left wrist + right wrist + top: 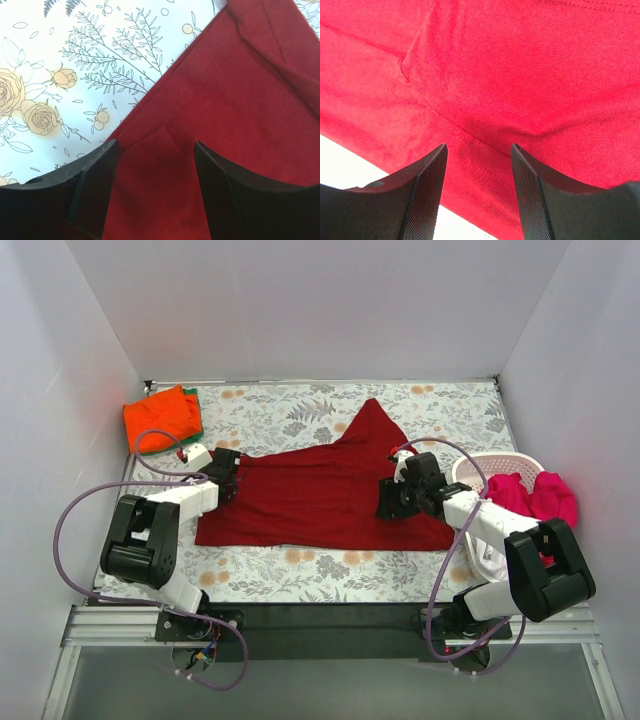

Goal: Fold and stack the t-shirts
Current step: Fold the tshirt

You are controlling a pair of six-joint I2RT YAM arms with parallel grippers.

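Left pincer (pixel 155 145) and right pincer (pixel 479 146) stand parted over the crimson t-shirt (pixel 320 495), folded in half on the counter (pixel 300 575). Orange t-shirt (pixel 160 418) appears folded; pink t-shirts (pixel 540 495) lie in the basket (pixel 480 462).

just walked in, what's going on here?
Both arms are on the crimson t-shirt, folded in half on the table. The left gripper is at its left edge, the right gripper near its right edge, both with jaws open astride the cloth. An orange t-shirt lies folded in the far left corner; pink ones sit in the basket.
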